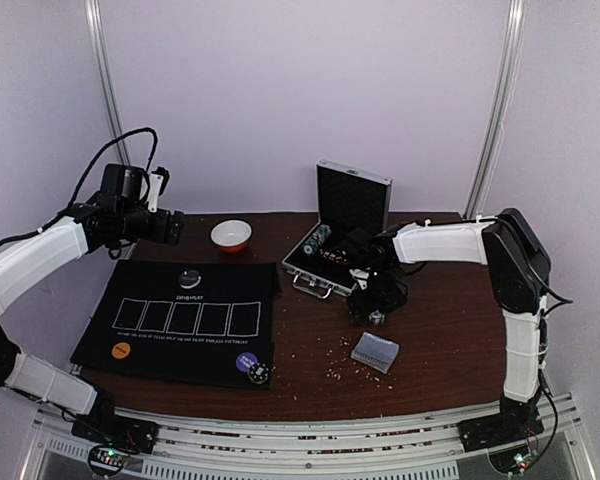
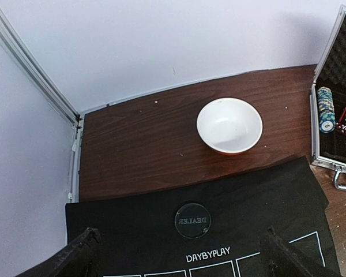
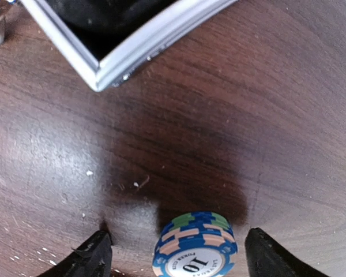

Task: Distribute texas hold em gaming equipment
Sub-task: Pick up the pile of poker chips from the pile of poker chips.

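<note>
A short stack of blue-and-white poker chips (image 3: 195,249) marked 10 stands on the wood table between the fingers of my right gripper (image 3: 179,236), which is open and not touching it. In the top view that gripper (image 1: 377,314) points down just right of the open metal case (image 1: 332,262). A grey-blue deck of cards (image 1: 375,351) lies nearer the front. My left gripper (image 1: 172,228) is open and empty, held high over the far edge of the black mat (image 1: 155,285). On the mat lie a dealer button (image 2: 192,220), an orange disc (image 1: 121,351), a purple disc (image 1: 245,361) and a striped chip (image 1: 259,372).
A white bowl with a red outside (image 1: 231,235) stands behind the mat. The case (image 2: 340,115) holds a roll of chips (image 2: 326,108). The case corner (image 3: 121,55) lies just beyond the right gripper. Crumbs are scattered on the table near the deck.
</note>
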{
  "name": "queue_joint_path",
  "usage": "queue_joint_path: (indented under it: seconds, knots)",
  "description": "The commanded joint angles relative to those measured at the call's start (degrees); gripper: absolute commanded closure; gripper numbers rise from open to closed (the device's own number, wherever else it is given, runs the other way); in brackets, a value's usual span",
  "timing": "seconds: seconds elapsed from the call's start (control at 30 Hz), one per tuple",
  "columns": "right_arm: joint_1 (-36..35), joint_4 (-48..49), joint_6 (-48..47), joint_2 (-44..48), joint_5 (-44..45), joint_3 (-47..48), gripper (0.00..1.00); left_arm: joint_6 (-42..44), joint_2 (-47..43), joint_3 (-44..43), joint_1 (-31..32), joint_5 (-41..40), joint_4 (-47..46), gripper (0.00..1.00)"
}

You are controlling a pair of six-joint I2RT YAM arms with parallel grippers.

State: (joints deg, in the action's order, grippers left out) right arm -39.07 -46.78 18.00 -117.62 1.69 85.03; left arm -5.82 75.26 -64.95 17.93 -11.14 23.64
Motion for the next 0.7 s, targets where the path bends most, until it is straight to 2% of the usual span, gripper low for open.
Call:
queue_joint_path:
  seconds: [0.0,0.13,0.33,0.53,0.67]
  knots:
    - [0.8,1.7,-0.8,-0.8,-1.8,-2.9,0.24,0.7,-0.8,0.5,-0.3,0.0,-1.5,0.02]
    - [0.8,1.6,-0.7,-0.7,-2.7,-4.2,0.36,0.8,-1.0,0.4,-0.3,-0.1,-1.5,0.02]
    - [1.0,2.6,-0.6,1.3,-6.8,-7.0,0.36,0.9,-1.1,0.5,-0.3,-0.3,-1.5,0.02]
    - [1.3,0.8,-0.5,0.1,-3.0,-7.4,0.37,0.9,-0.8,0.4,-0.3,-0.1,-1.6,0.02]
    - [1.5,1.8,-0.8,0.0,-5.4,-7.9,0.47,1.0,-1.2,0.5,-0.3,-0.3,-1.6,0.02]
